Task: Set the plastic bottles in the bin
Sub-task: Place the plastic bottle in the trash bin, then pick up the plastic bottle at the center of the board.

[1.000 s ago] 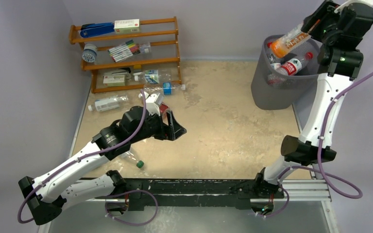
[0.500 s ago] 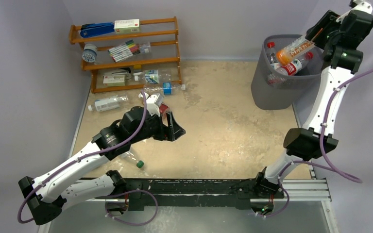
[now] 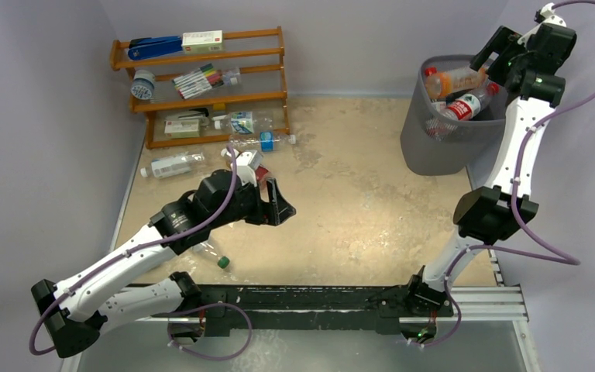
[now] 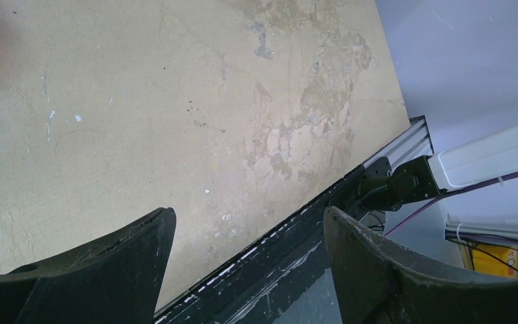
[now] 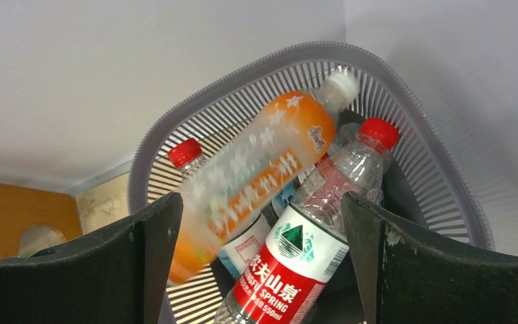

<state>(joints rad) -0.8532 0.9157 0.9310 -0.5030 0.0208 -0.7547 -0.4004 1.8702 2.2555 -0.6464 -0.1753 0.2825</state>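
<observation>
The dark grey mesh bin [image 3: 443,147] stands at the back right. My right gripper [image 3: 494,63] hangs open and empty over its rim. An orange-labelled bottle [image 3: 453,80] lies in the bin, blurred in the right wrist view [image 5: 256,169], beside a red-labelled clear bottle [image 5: 310,250] and a red-capped one [image 5: 185,152]. That view shows my right gripper [image 5: 262,197] open above them. My left gripper [image 3: 279,203] is open and empty over bare table, as the left wrist view [image 4: 248,212] shows. Loose bottles [image 3: 213,254] lie at the left [image 3: 172,164], by the shelf [image 3: 240,122] and under my left arm.
A brown wooden shelf rack [image 3: 201,85] at the back left holds a blue stapler, markers and small boxes. A black rail [image 3: 318,298] runs along the table's near edge. Walls close in at the left, back and right.
My right gripper has let go of the orange-labelled bottle, which has dropped into the bin, and the wrist has moved lower. My left arm has not moved.
</observation>
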